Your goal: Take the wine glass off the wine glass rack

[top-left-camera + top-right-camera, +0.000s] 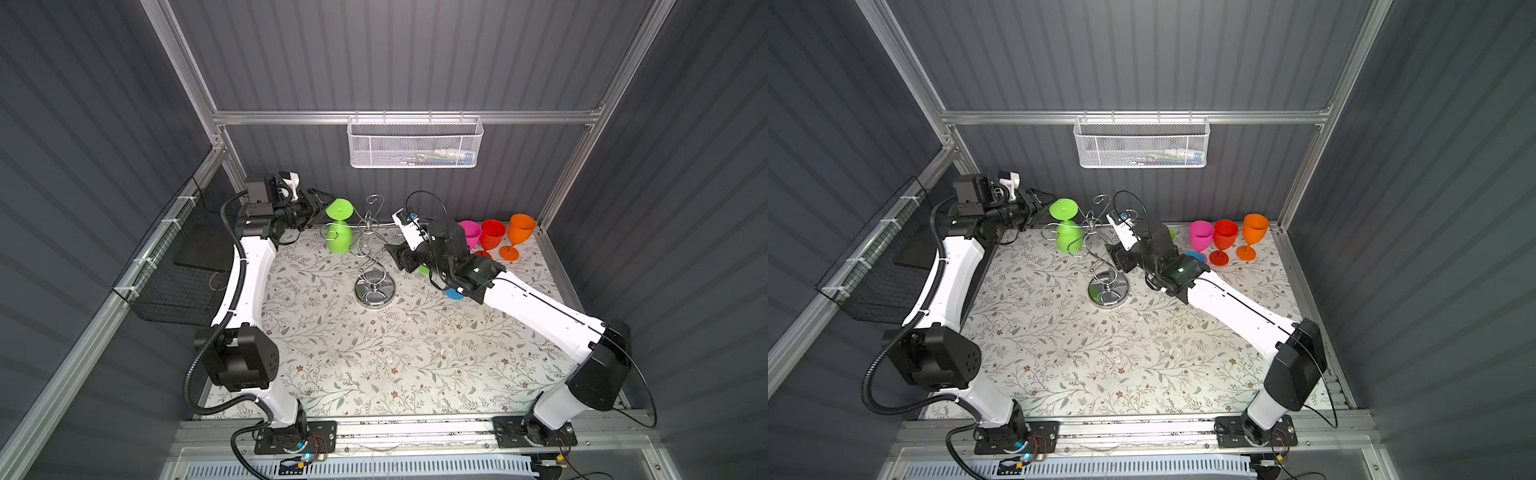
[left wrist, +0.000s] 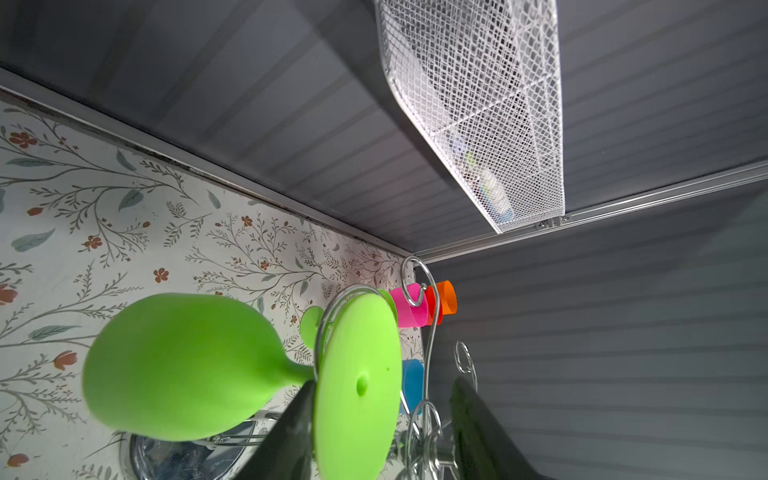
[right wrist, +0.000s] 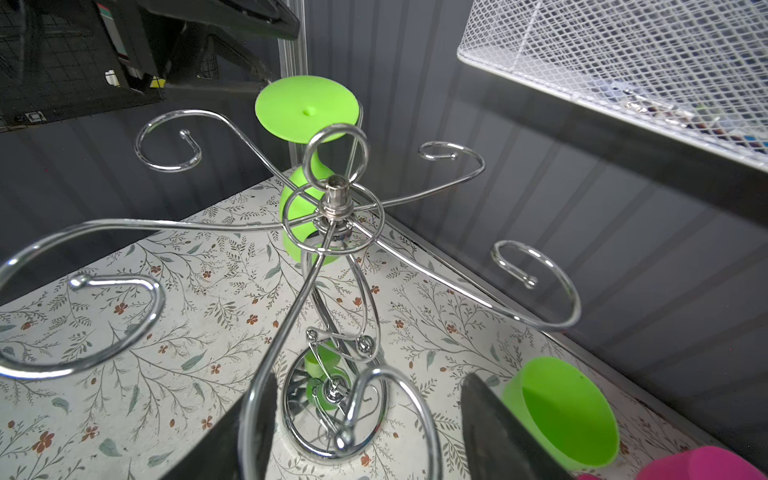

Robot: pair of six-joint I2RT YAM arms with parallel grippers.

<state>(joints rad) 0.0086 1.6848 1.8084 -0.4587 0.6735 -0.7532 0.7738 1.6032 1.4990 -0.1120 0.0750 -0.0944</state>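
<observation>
A lime-green wine glass (image 1: 338, 239) (image 1: 1068, 239) hangs bowl-down from a back-left scroll arm of the chrome wine glass rack (image 1: 375, 291) (image 1: 1108, 289), its round foot on top. My left gripper (image 1: 320, 201) (image 1: 1042, 201) is open around that foot. In the left wrist view (image 2: 382, 382) one finger (image 2: 291, 432) sits beside the stem against the foot of the glass (image 2: 178, 365), while the other finger (image 2: 478, 424) stands well clear. My right gripper (image 1: 394, 255) (image 1: 1116, 258) (image 3: 370, 378) is open, straddling a near scroll arm of the rack (image 3: 334, 195), holding nothing.
Pink (image 1: 469, 232), red (image 1: 492, 235) and orange (image 1: 519, 232) glasses stand upright at the back right. A second green glass (image 3: 561, 411) stands by the right gripper, and a blue one (image 1: 455, 294) shows under the right arm. A white mesh basket (image 1: 415, 143) hangs on the back wall, a black wire basket (image 1: 178, 274) on the left wall.
</observation>
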